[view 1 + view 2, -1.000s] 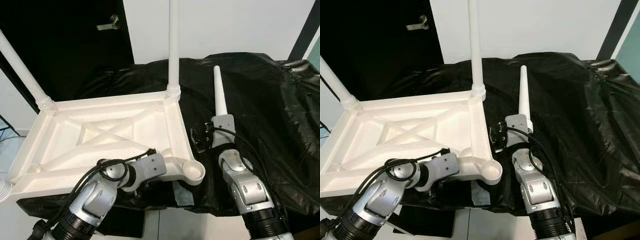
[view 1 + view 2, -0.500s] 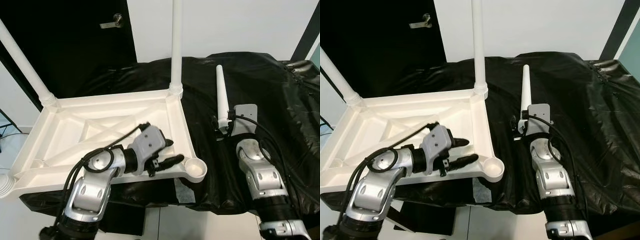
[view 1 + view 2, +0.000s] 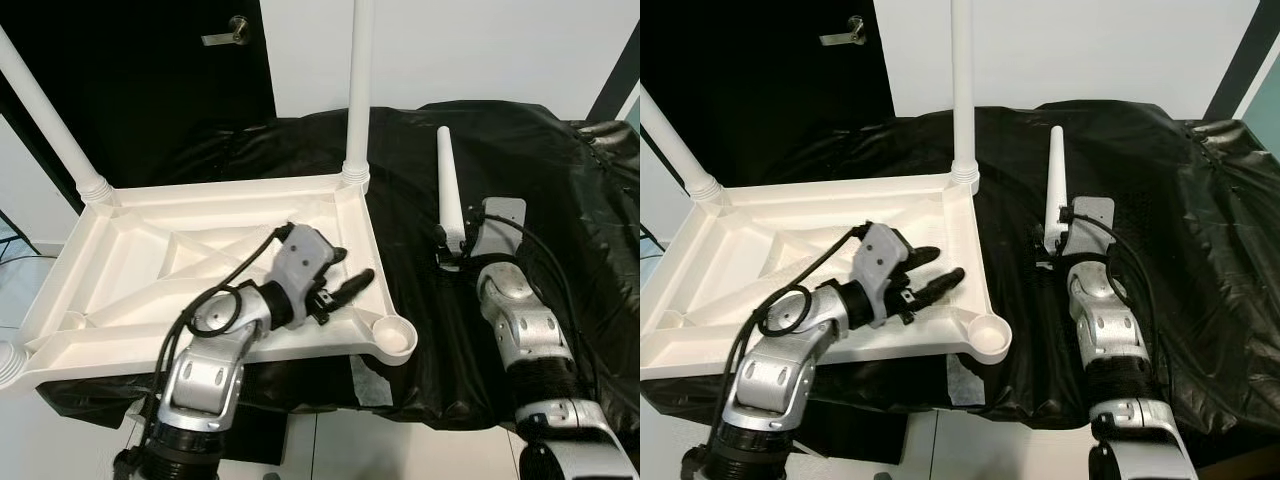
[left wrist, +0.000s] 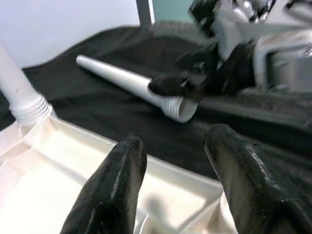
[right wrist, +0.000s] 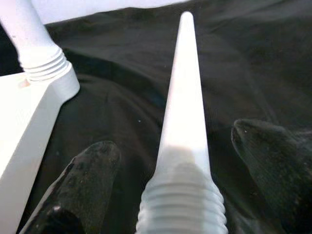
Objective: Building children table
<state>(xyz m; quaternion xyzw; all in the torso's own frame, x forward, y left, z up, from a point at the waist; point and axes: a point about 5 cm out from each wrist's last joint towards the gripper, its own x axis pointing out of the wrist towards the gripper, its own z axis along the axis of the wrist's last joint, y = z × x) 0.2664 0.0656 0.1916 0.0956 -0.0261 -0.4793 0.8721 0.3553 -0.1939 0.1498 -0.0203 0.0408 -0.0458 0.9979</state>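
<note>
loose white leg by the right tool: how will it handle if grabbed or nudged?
The loose white leg looks like rigid molded plastic, so probably stiff and light. It is round and tapered, so on the black sheet it would likely roll in an arc. The smooth cone may slip from the right tool; the ribbed end grips better.

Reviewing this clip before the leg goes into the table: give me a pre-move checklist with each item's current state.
1. Loose leg is between the right gripper's fingers: ok. Whether the grip is firm: cannot tell, since the wrist view shows gaps on both sides.
2. Near corner socket of the tabletop is empty and unobstructed: ok.
3. Left gripper is steadying the tabletop: not ok; its fingers are open above the right rim, holding nothing.
4. Two far legs, and, are seated upright in their corners: ok.
5. Threaded end of the loose leg is aimed at the socket: not ok; it lies on the black cloth beside the tabletop.
</note>
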